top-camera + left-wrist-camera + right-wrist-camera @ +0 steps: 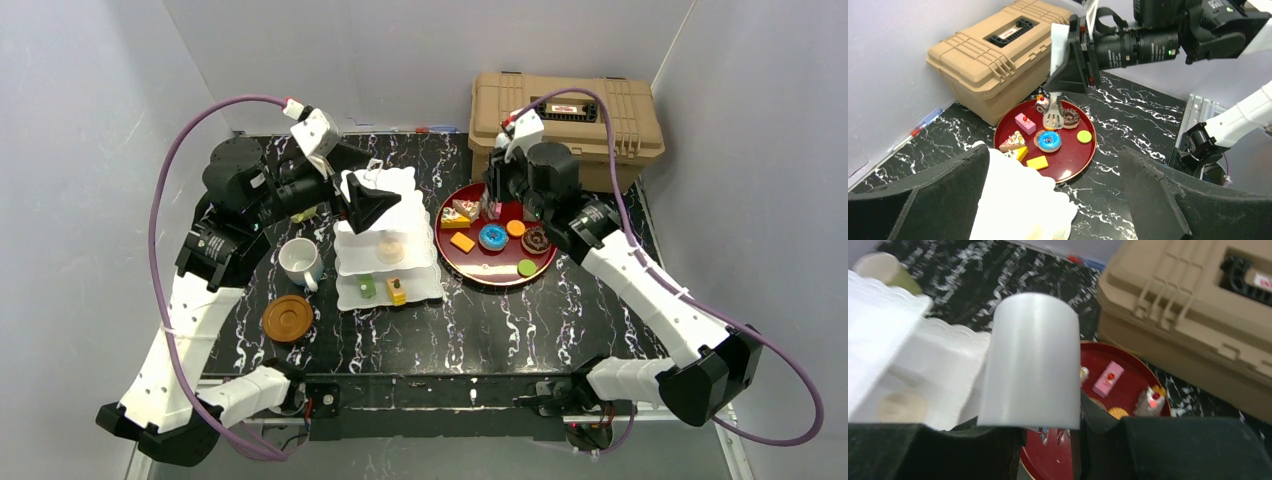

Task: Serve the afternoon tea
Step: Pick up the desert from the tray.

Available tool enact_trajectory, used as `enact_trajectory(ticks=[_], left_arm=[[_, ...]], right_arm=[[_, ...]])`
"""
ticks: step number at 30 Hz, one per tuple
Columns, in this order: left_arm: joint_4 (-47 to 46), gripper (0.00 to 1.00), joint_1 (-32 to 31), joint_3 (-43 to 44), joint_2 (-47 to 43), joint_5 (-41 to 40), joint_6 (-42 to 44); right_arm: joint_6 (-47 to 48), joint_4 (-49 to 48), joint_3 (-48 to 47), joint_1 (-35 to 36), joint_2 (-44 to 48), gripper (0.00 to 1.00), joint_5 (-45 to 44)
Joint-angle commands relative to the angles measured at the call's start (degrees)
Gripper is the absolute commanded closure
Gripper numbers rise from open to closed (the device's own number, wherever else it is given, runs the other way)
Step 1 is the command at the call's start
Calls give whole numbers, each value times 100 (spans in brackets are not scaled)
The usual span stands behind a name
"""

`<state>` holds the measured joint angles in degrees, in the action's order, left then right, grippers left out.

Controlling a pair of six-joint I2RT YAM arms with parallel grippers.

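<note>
**Tea service: count taken**

Left hand (372, 202) wide above cake stand (390, 262), centre of bench (560, 320). Right hand (1068, 70) grips pale tool (1058, 42); only the left wrist view shows its toothed tip over red tray (1075, 156). Pastries (492, 236): three on stand, nine on tray. One white mug (298, 260), one yellow-green mug (878, 267), one coaster (287, 317).
</note>
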<state>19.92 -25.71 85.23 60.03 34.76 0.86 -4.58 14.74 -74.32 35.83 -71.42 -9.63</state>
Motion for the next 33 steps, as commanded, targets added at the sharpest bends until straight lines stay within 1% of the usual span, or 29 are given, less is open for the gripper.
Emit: enact_trajectory(ticks=[1,8,16,21,33], left_arm=[[397,2,5,262,86,-249,-42],[493,2,5,208,96,-288,13],[722,2,5,160,224,-472,189],[956,2,5,135,256,-629,307],[874,2,5,107,215,-679,370]], right_arm=[[230,-871,601,-24,316,75,-1305],[63,-1415,1194,-24,131,72,-1336],[-116,-2588,1748,-24,-27,70,-1518],[-221,-2823,1904,-24,-199,62,-1594],[-272,-3161,2312,-24,-239,40,-1842]])
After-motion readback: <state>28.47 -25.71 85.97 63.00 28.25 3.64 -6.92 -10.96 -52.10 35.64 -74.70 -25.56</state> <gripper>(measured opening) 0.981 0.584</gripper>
